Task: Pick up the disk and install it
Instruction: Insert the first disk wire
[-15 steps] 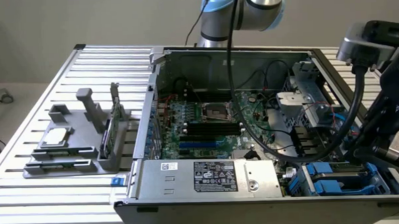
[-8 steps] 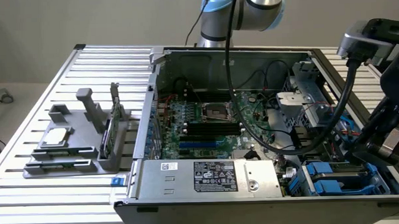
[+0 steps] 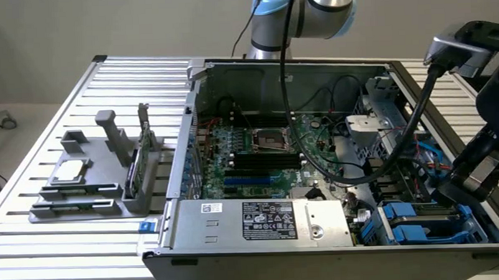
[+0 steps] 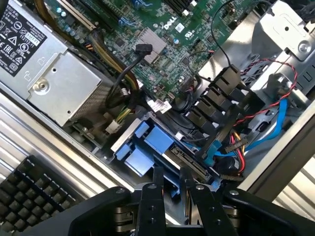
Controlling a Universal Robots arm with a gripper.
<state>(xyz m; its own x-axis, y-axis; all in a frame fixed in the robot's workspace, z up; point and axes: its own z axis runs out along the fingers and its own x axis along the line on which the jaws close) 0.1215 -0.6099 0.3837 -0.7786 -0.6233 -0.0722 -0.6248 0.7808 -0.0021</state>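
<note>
The disk (image 4: 147, 143) (a flat silver metal drive in blue plastic rails) stands edge-on in the corner bay of the open grey computer case (image 3: 337, 264), just below the black fingers (image 4: 157, 184) of the gripper (image 4: 170, 173). Just beyond the fingertips runs a blue flat cable (image 4: 283, 113); farther off lies the green motherboard (image 4: 162, 29).

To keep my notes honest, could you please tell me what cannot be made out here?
Disk: wrist view, label and most of its body hidden under its blue rails and the gripper.
Drive bay: exterior view, partly covered by the arm.
Power supply label: print too small in the exterior view, cut off by the edge in the wrist view.
</note>
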